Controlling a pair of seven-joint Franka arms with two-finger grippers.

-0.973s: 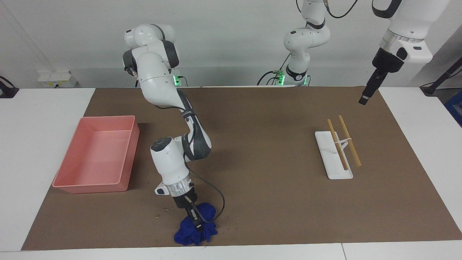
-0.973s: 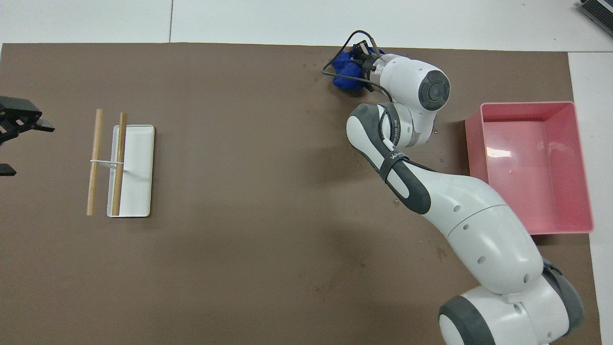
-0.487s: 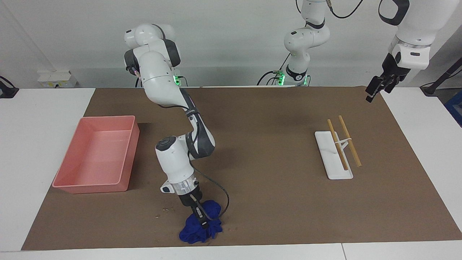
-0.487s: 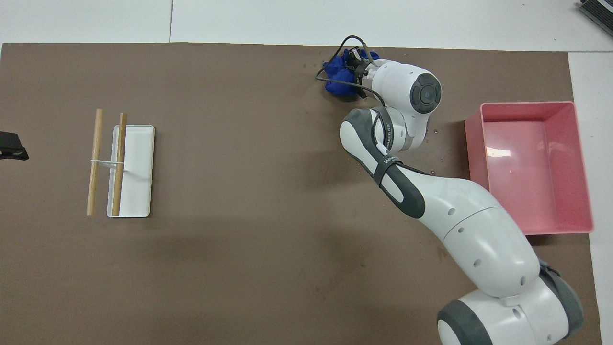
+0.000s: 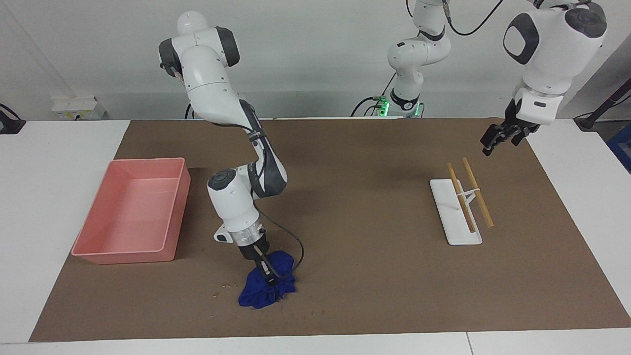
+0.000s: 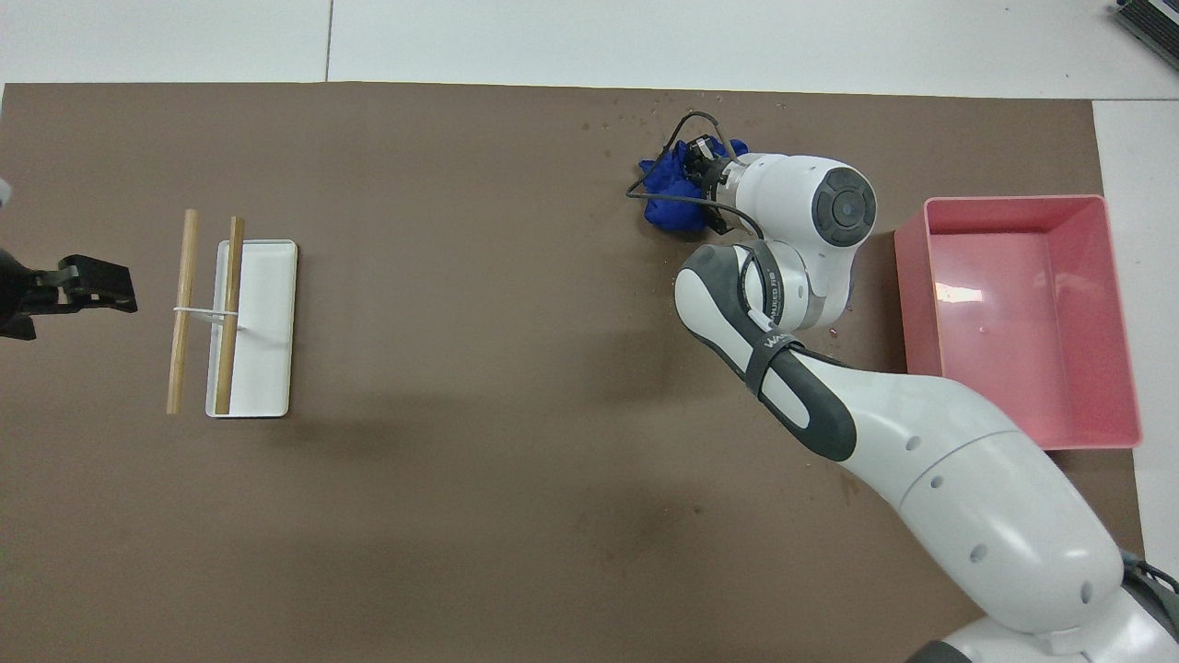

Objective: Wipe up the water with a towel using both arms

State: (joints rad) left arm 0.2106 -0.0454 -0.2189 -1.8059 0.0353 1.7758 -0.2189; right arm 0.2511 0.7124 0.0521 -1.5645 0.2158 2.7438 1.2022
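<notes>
Fingers of the right gripper (image 5: 268, 280) press down into the towel (image 5: 266, 288) — a rumpled, soft royal-blue cloth bunched under them on the brown mat (image 5: 355, 207), nearly at the mat's edge farthest from the robots; whether they pinch a fold, I cannot tell. Tiny glistening droplets of water (image 5: 227, 286) speck the mat just beside the towel, toward the pink plastic tray (image 5: 170, 246), a smooth rectangular bin nearer the robots. Well apart, the left gripper (image 5: 499, 140) hangs in the air with fingers spread, over the mat's corner near the white holder (image 5: 446, 197) bearing two wooden sticks (image 5: 477, 199). White tabletop surrounds the mat; a plain pale wall stands past the robots.
</notes>
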